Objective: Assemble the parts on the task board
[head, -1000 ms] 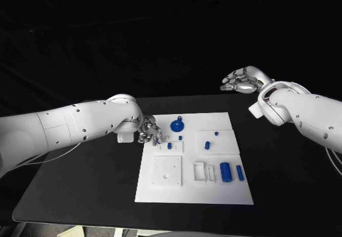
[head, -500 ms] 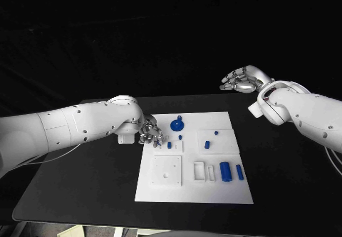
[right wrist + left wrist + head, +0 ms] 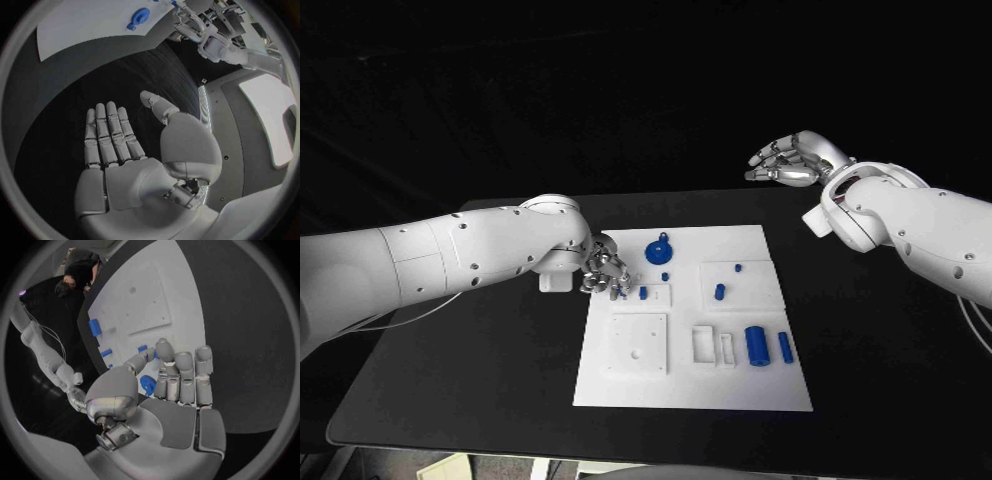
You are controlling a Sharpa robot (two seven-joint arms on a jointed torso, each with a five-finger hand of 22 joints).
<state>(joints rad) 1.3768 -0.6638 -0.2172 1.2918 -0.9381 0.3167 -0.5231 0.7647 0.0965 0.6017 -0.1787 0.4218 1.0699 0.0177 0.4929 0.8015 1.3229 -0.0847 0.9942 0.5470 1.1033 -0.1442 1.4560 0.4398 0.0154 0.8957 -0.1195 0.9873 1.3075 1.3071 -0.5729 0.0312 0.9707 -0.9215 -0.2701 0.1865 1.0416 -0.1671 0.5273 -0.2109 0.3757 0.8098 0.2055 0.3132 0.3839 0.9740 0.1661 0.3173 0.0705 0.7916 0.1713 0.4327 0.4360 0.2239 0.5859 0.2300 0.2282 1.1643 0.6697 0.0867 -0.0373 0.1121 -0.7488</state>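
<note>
Left hand (image 3: 603, 268) down low over the left edge of the task board (image 3: 689, 385), near the far end, with fingers bent and packed close side by side. Cannot tell if something small is held in there: in the left wrist view, just a bit of blue between thumb and fingers, maybe only seen through the gap. Right beside that hand, toward the middle of the board, the round blue part (image 3: 659, 251), lying flat on the white. Has a little tab that points away from the robot, so the long way of it runs from the near side to the far side. Just off the fingertips, a small blue peg (image 3: 642, 294) standing up in a little white square. Probably a job for the left hand, with only a short reach to the right to get to either piece. Right hand (image 3: 790, 160) up high past the far right corner of the tabletop (image 3: 473, 380), flat and wide with nothing in it, well apart from all the parts.
</note>
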